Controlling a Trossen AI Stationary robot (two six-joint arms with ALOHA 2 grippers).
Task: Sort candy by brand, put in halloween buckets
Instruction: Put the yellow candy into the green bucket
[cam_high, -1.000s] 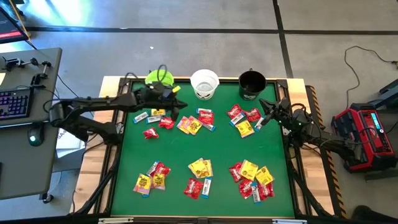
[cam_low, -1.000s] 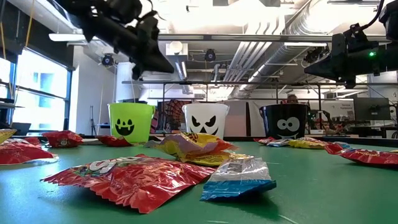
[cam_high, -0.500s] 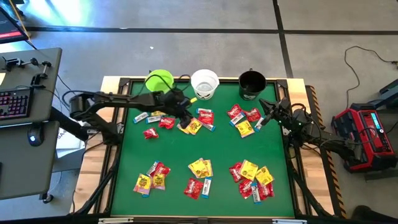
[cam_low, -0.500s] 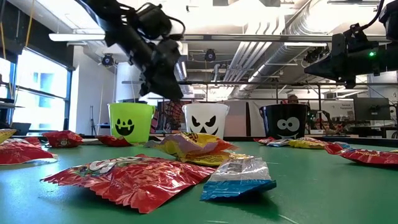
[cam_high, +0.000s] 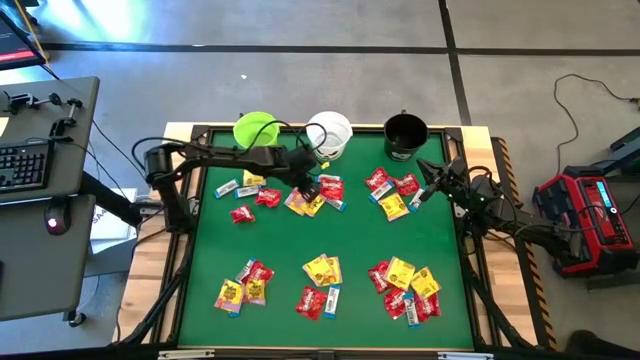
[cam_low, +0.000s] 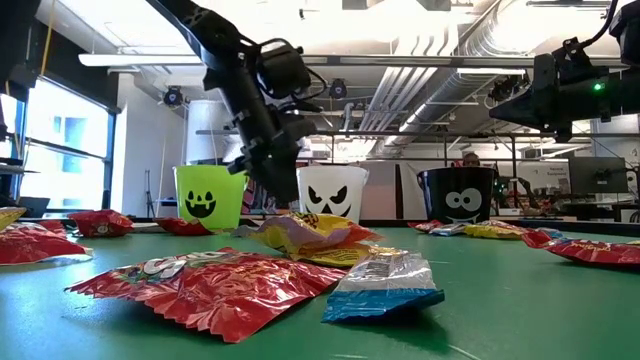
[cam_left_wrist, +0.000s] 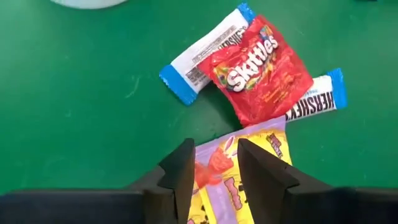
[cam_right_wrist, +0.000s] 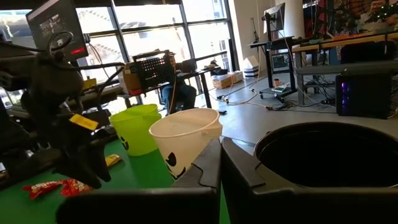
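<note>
Three buckets stand along the far edge: lime green (cam_high: 256, 129), white (cam_high: 330, 133) and black (cam_high: 405, 135). Candy lies in mixed piles on the green mat. My left gripper (cam_high: 312, 190) (cam_low: 272, 195) slants down, open, over the pile in front of the white bucket. Its fingers (cam_left_wrist: 216, 168) stand on either side of a yellow packet (cam_left_wrist: 214, 186), and I cannot tell whether they touch it. Just beyond lie a red packet (cam_left_wrist: 261, 68) and two blue-and-white bars (cam_left_wrist: 205, 53) (cam_left_wrist: 314, 102). My right gripper (cam_high: 425, 190) (cam_right_wrist: 219, 155) waits shut and level at the far right, near the black bucket.
More candy piles lie at the far left (cam_high: 245, 195), far right (cam_high: 392, 193), near left (cam_high: 243, 283), near middle (cam_high: 320, 285) and near right (cam_high: 405, 288). A desk with a keyboard (cam_high: 25, 165) stands left of the table, and a red device (cam_high: 590, 215) sits on the floor at the right.
My left gripper has moved only slightly toward the table's right and near edges. It has sunk and tipped steeply downward, and now stands low over the pile in front of the white bucket.
</note>
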